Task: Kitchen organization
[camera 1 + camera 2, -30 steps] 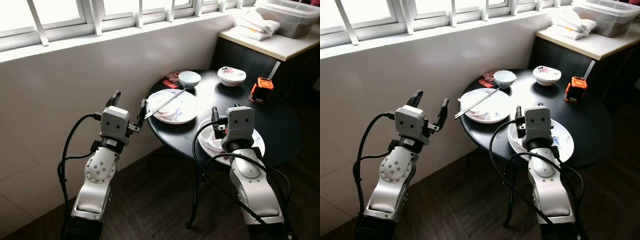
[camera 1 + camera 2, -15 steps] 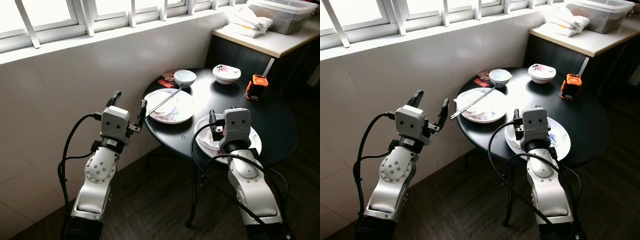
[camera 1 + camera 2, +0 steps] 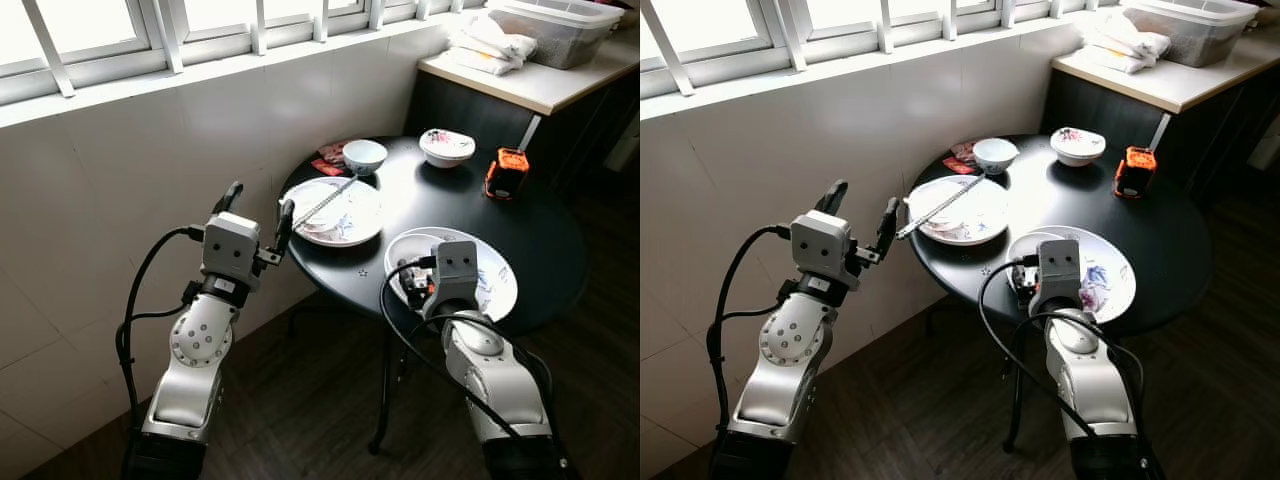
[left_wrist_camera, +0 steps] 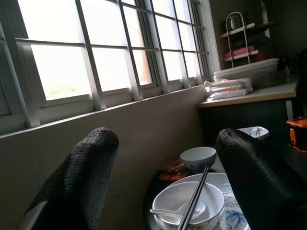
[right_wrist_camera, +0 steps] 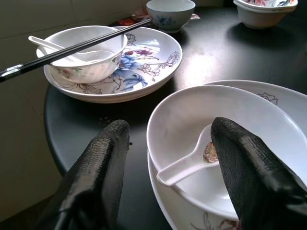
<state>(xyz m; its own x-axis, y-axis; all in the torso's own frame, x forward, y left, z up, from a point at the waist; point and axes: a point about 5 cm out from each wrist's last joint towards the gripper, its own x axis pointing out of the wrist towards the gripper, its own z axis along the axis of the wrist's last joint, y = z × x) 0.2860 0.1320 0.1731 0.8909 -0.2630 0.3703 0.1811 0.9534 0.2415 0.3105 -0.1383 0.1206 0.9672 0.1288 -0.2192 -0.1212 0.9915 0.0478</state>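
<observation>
Here, from my head camera, the round black table [image 3: 540, 225] stands below the window wall, and I place everything by it. My left gripper [image 3: 258, 208] is raised just off the table's window-side edge, its 2 fingers spread with nothing between them. My right gripper [image 3: 415, 283] reaches over the table's near edge, beside the white bowl [image 3: 420, 258] that sits on a floral plate [image 3: 495, 285]. Farther in lie a second floral plate [image 3: 355, 215] with chopsticks [image 3: 325, 203] across it, 2 small bowls [image 3: 364, 156] and an orange tool [image 3: 505, 172].

Through my left wrist camera, the spread fingers [image 4: 81, 177] frame a bowl with spoon [image 4: 184, 211] and chopsticks.

Through my right wrist camera, my fingers [image 5: 100, 167] are wide apart (gripping nothing) at the white bowl's rim; a white spoon [image 5: 184, 163] lies inside it.
</observation>
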